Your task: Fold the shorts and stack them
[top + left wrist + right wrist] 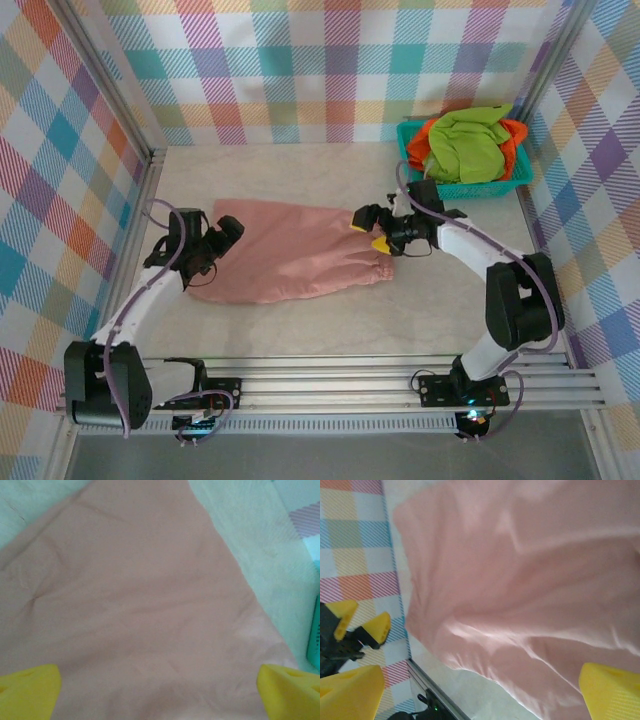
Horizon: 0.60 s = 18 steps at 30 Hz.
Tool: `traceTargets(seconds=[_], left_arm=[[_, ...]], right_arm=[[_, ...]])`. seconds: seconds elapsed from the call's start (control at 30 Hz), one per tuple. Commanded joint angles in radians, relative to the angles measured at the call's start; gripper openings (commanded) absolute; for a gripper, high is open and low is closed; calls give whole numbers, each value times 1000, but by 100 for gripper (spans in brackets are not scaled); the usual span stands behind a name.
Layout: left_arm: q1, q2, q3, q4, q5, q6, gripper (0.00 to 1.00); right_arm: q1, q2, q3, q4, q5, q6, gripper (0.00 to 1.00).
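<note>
Teal plastic basket [478,188] sits at back-right corner of beige tabletop [320,325] (close to plaid walls [330,70]); alu. rail [330,385] runs along front edge.

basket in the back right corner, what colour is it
Teal. The plastic mesh basket shows best in the top external view.

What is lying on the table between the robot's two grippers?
The pink shorts lie spread out between the left gripper and the right gripper, one at each end. The top view shows it.
</note>
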Motion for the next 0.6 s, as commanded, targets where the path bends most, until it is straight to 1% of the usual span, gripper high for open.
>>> traceTargets(seconds=[0.0,0.13,0.33,0.47,0.57], left_arm=[[7,65,-33,64,52,52,100],[17,92,-110,133,39,68,100],[74,133,-225,202,62,59,100],[88,121,-259,195,62,68,100],[94,59,-267,186,89,77,100]], right_arm=[[-2,45,-55,19,-17,0,99],[-4,78,-119,7,18,-27,99],[-38,85,-211,26,30,-35,100],[-44,20,-237,33,24,-58,100],[-43,-80,-237,32,23,-101,100]])
